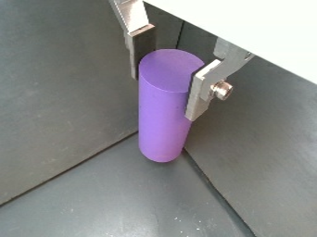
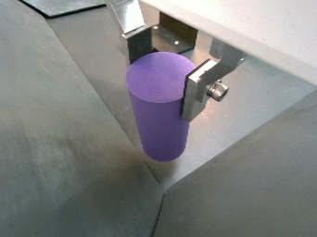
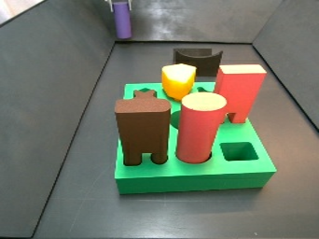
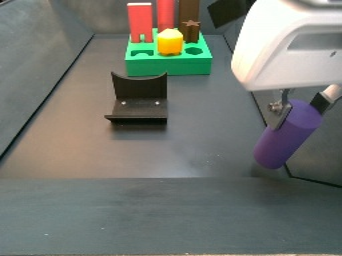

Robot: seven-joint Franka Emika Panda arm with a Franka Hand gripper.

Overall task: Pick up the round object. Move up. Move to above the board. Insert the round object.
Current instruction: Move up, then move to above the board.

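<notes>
The dark floor [image 4: 80,140] of the walled work area fills both side views, and no brand, label or writing can be read on anything in view. The arm's white housing [image 4: 287,45] looms at one corner of the floor, and below it the gripper [image 4: 297,100] grasps the round object [image 4: 285,137], a plain purple cylinder hanging nearly upright with its lower end clear of the floor. In both wrist views the silver fingers [image 1: 205,85] press against opposite sides of the cylinder [image 1: 165,106] near its top, and the gripper [image 2: 158,65] sits right where floor and grey walls meet. In a side view the cylinder [image 3: 121,19] shows small at the far corner, well apart from everything else.

The green board [image 3: 200,171] lies flat toward the opposite end of the floor. On it stand a brown block [image 3: 144,131], a salmon-red cylinder [image 3: 201,126], a red rectangular block [image 3: 241,93] and a yellow rounded block [image 3: 178,80]; a square cut-out [image 3: 238,151] is open near one corner. The fixture [image 4: 139,97], a dark L-shaped bracket, stands on the floor between board [image 4: 171,62] and gripper, apart from both.
</notes>
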